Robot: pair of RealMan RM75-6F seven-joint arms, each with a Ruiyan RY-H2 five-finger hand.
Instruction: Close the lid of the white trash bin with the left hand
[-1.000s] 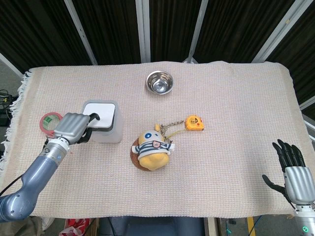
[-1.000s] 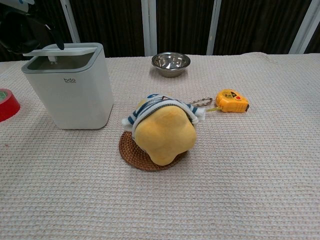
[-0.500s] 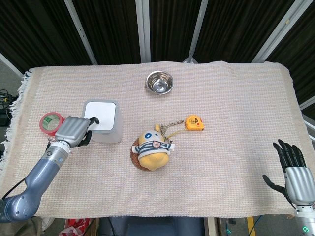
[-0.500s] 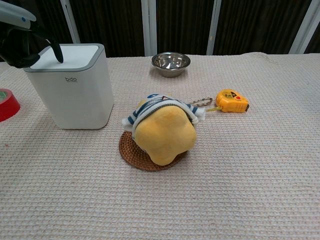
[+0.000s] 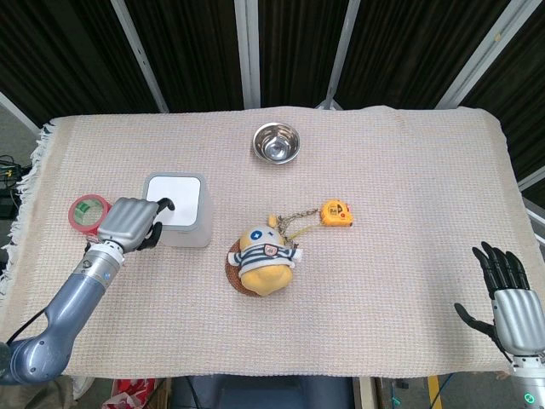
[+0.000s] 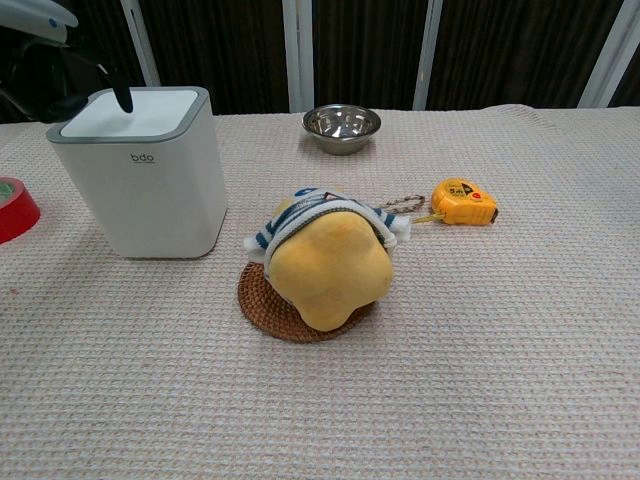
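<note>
The white trash bin (image 5: 179,223) (image 6: 145,190) stands on the left of the table, its lid (image 5: 176,198) (image 6: 135,102) lying flat in the grey rim. My left hand (image 5: 129,221) hangs at the bin's left side with its fingers curled in, holding nothing. One dark fingertip (image 5: 167,204) (image 6: 123,97) reaches over the lid's left edge, touching it or just above it; I cannot tell which. In the chest view most of the left hand (image 6: 45,60) is cut off at the top left corner. My right hand (image 5: 509,300) stays over the table's front right corner, fingers spread and empty.
A red tape roll (image 5: 88,210) (image 6: 12,208) lies just left of the bin. A yellow plush toy (image 5: 265,258) (image 6: 325,258) sits on a woven coaster in the middle. A yellow tape measure (image 5: 337,212) (image 6: 463,200) lies right of it, and a steel bowl (image 5: 276,142) (image 6: 341,125) at the back.
The lid went from raised and tilted to flat on the bin. My left hand pushed it down, then lifted slightly. The right hand stayed still.
</note>
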